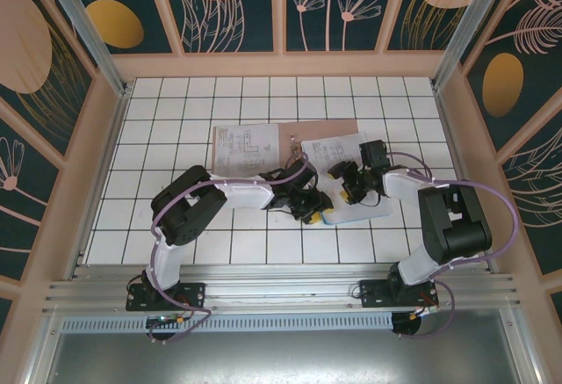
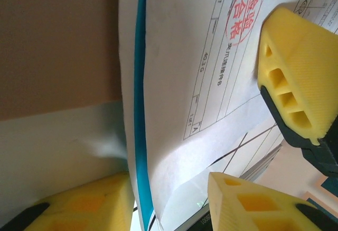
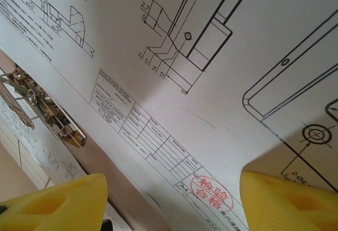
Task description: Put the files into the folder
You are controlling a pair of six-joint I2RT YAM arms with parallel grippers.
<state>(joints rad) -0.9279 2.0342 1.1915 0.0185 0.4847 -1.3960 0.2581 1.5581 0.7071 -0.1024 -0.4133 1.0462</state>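
One printed sheet (image 1: 241,148) on open folder (image 1: 325,127)

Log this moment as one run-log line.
left gripper: open, straddling edge of files | right gripper: open over files | folder: open, files not yet enclosed

Folder (image 1: 327,126) open — files (image 1: 339,150) overlapping it.

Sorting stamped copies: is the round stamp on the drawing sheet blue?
No, the round stamp on the drawing sheet is red, sitting by its title block.
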